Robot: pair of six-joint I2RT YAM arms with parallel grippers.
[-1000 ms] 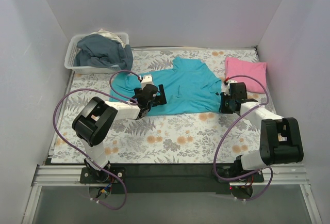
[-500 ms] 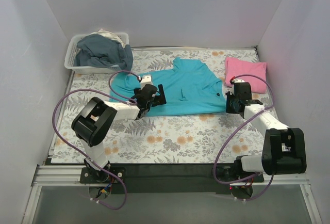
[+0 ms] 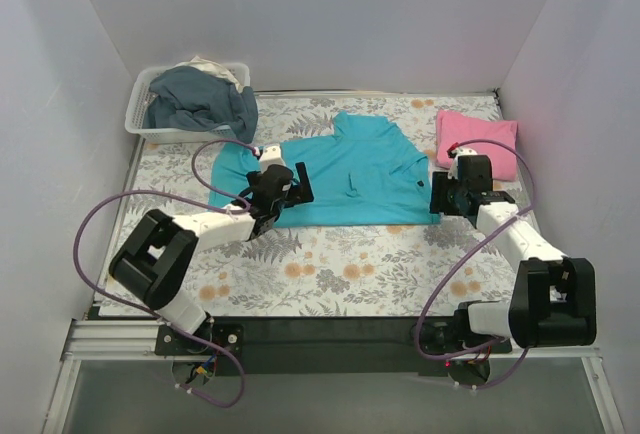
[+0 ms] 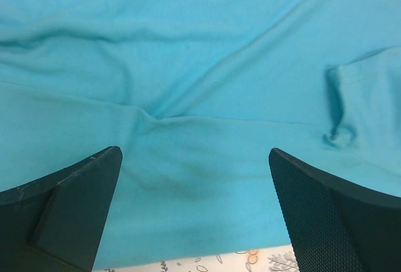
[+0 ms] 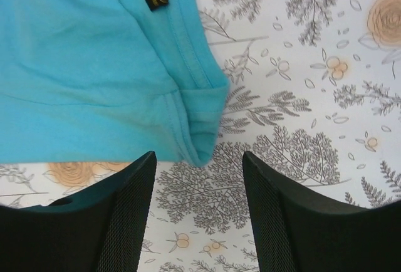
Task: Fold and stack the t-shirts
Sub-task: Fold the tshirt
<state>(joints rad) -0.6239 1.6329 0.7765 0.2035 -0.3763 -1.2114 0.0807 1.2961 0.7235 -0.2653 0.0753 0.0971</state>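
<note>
The turquoise t-shirt (image 3: 345,169) lies spread flat in the middle of the table. The pink t-shirt (image 3: 476,141) lies folded at the far right. My left gripper (image 3: 285,186) is open and empty over the turquoise shirt's near left edge; in the left wrist view the cloth (image 4: 200,84) fills the frame between the spread fingers (image 4: 326,212). My right gripper (image 3: 447,194) is open and empty at the shirt's near right corner; in the right wrist view the folded corner (image 5: 203,125) lies just ahead of the fingers (image 5: 125,212), apart from them.
A clear plastic bin (image 3: 150,130) with dark blue and white clothes stands at the far left corner. The table has a floral cloth (image 3: 330,264). White walls close the left, back and right sides. Purple cables loop beside both arms.
My left arm has risen a little over the shirt's left side. My right gripper has moved up from the near right corner toward the pink shirt. The turquoise shirt lies flatter.
</note>
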